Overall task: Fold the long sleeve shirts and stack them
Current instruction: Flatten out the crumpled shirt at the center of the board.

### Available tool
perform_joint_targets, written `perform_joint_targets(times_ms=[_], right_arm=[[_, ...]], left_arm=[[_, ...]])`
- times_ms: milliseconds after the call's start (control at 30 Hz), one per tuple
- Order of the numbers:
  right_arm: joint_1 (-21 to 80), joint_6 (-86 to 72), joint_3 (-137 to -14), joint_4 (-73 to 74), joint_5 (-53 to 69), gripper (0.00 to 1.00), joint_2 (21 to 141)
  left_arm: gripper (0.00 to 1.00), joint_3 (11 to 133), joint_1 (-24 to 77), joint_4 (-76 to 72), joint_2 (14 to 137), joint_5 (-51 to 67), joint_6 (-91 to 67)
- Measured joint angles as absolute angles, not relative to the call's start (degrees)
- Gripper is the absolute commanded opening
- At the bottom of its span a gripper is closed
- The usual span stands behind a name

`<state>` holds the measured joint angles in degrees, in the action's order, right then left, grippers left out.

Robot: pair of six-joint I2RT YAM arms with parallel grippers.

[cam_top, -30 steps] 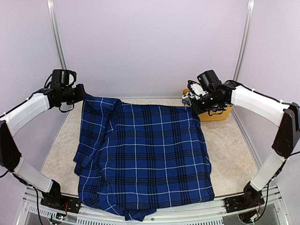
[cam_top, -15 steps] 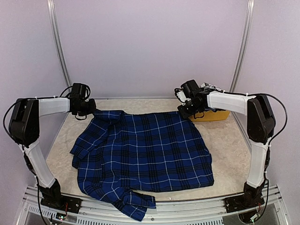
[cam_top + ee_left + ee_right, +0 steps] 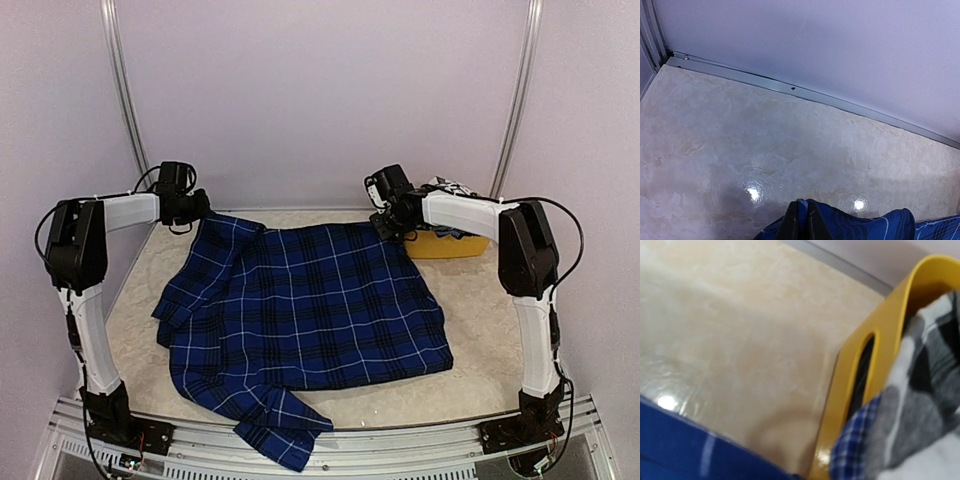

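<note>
Looking at the left gripper [image 3: 200, 210] first — it sits at the far left corner of the blue plaid shirt [image 3: 310, 310]. In its wrist view the dark fingertips [image 3: 792, 225] stand close together right at the cloth; whether they pinch it, we cannot tell. Over to the right gripper [image 3: 387, 222] — it's at the shirt's far right corner, its fingers out of its own camera's sight, so grip or no grip, we can't say. Between them the shirt lies spread across the counter [image 3: 500, 320], left side rumpled, a sleeve trailing toward the near edge. Just beyond the right gripper, the yellow tub [image 3: 458, 246] holds the black-and-white checked shirt [image 3: 452, 188].
</note>
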<state>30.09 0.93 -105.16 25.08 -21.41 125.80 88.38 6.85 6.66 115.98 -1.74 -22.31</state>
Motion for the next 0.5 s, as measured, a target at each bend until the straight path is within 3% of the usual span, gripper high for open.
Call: perform_joint_targets(times_ms=[167,233,333,500], right_arm=[[30.09,1.23,-108.20,26.76,-23.03,0.48,126.61],[30.09,0.95,-108.84,26.83,-23.16,0.55,126.54],[30.17,0.67,-107.74,26.46,-22.55,0.62,125.71],[31.38,0.69,-99.68,25.61,-20.60,0.65,119.52]], left_arm=[[0.45,91.59,5.52,6.55,120.33,0.99,-23.59],[0.56,92.14,4.78,6.31,121.36,2.46,-24.29],[0.69,91.96,3.62,5.93,121.43,3.75,-25.41],[0.79,83.96,2.76,2.20,115.74,5.67,-26.76]])
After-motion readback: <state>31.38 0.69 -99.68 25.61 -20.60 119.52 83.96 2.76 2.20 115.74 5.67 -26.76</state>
